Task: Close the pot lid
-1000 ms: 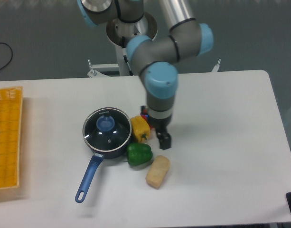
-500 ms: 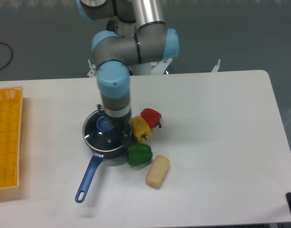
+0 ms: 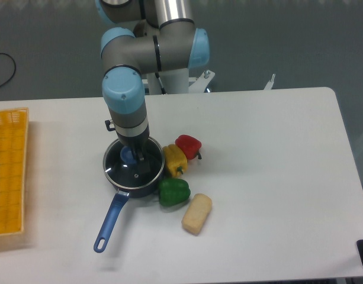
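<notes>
Gripper poised at the knob of the lid, which apparently sits on the pot. Whether the jaws are parted or grasp the knob cannot be told. Next: confirm seating.

Yellow pepper, green pepper crowd pot right side.

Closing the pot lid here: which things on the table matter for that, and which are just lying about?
Job things:
pot
lid, lying on the pot
gripper, down over the lid's knob

Lying about:
red pepper
yellow pepper
green pepper
tan block
yellow basket, at the left edge
</notes>
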You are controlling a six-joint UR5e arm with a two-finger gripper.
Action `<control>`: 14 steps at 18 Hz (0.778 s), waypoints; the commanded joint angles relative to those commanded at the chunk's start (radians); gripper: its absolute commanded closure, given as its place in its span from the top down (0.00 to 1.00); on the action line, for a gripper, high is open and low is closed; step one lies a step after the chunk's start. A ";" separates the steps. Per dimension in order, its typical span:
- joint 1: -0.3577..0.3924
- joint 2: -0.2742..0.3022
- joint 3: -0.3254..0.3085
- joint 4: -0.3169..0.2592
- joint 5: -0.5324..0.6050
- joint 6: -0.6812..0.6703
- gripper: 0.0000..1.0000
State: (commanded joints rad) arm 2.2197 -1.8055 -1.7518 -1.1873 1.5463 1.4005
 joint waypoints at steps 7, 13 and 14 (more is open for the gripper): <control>-0.011 -0.012 -0.005 -0.011 0.029 -0.005 1.00; -0.029 -0.025 -0.005 -0.020 0.038 -0.012 1.00; -0.034 -0.031 -0.003 -0.018 0.037 -0.018 1.00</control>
State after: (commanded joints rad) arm 2.1860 -1.8361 -1.7549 -1.2057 1.5831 1.3822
